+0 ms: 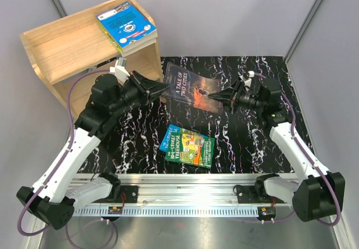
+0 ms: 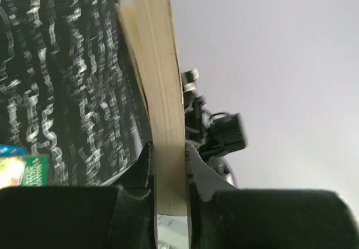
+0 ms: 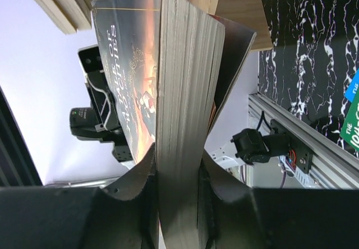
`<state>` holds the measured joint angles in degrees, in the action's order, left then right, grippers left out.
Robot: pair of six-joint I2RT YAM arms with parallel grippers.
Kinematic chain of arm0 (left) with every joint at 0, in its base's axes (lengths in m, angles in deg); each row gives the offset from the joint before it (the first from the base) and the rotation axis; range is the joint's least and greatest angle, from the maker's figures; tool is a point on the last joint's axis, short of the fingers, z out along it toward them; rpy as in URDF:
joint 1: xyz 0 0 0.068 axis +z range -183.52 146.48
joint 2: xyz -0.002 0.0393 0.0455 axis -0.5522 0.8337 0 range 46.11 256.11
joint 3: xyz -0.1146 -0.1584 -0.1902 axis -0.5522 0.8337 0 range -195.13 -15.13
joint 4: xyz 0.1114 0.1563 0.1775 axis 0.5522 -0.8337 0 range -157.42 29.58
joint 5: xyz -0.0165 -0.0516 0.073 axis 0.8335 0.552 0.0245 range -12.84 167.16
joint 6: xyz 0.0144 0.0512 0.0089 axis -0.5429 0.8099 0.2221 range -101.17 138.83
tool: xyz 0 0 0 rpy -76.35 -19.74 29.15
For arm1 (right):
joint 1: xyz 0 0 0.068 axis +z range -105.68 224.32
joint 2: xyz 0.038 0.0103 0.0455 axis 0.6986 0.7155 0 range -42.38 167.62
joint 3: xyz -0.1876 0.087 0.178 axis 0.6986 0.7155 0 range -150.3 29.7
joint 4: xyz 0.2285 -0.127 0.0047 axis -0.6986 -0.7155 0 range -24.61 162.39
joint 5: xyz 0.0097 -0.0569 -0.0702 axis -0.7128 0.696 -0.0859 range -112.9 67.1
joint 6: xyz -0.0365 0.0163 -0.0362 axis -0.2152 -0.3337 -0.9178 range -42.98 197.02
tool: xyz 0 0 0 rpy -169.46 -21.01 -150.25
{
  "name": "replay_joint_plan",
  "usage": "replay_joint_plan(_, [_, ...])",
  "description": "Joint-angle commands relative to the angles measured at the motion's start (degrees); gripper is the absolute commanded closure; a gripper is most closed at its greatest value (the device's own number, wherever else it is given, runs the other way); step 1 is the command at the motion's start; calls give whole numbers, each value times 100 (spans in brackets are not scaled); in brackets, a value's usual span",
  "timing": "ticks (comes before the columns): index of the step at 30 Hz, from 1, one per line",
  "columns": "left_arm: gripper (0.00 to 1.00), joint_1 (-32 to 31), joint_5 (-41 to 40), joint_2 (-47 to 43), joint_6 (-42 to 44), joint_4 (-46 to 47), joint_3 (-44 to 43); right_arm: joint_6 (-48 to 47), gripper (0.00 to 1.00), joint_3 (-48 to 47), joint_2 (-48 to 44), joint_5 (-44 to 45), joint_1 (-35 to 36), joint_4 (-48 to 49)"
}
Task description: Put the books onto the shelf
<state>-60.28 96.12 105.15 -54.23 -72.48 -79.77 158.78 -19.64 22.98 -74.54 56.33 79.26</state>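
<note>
- The left gripper [image 2: 168, 170] is clamped on one short edge of the brown book [image 2: 160, 81]. In its wrist view a finger presses on each side of the pale page block.
- The right gripper [image 3: 179, 176] is closed on the opposite edge of the brown book [image 3: 182, 81], with both fingers against the pages and the cover flaring open behind.
- From above, the brown book [image 1: 190, 86] spans the gap between the left gripper [image 1: 160, 87] and the right gripper [image 1: 216, 96]. Its long axis runs roughly left to right, from one to the other. It appears to be held above the table [image 1: 252, 148] rather than lying on it.
- The shelf [image 1: 61, 52] stands at the far left corner, to the left of the held book and a little farther back. The left arm is clearly the nearer one, with its gripper just beside the shelf's right side panel. By my judgement, carrying the book leftward means the right arm must follow or let go.
- A blue book [image 1: 126, 24] already lies at the right end of the shelf's top; whether another book sits under it I cannot tell.
- A green book [image 1: 193, 148] lies flat on the table nearer the arms, between them, overlapping a blue-cornered book [image 1: 168, 138]. Both are waiting to be shelved.
</note>
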Motion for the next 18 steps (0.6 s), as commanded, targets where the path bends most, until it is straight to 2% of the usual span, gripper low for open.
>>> replay_joint_plan(1, [95,-92,538,-201,932,-497,-909,-510,100,-602,-313,-250,109,-537])
replay_joint_plan(2, [93,-92,512,-227,1073,-1013,-1032,-572,100,-803,-392,-268,109,-625])
replay_joint_plan(6, [64,-92,303,-515,1644,-1974,-1419,-696,100,-1321,-629,-329,109,-959])
replay_joint_plan(9, [57,-101,30,-954,1873,-2493,-1595,-714,100,-1806,-788,-216,108,-1012])
replay_joint_plan(12, [50,-92,-330,-1472,1979,-2968,-1701,-898,100,-2517,-824,178,117,-1607])
replay_joint_plan(16, [35,-101,-709,-1808,2321,-3496,-1981,-609,100,-3387,-762,522,126,-1654])
replay_joint_plan(18, [22,-101,-998,-1809,2663,-3908,-2236,-556,100,-3941,-596,794,144,-1645])
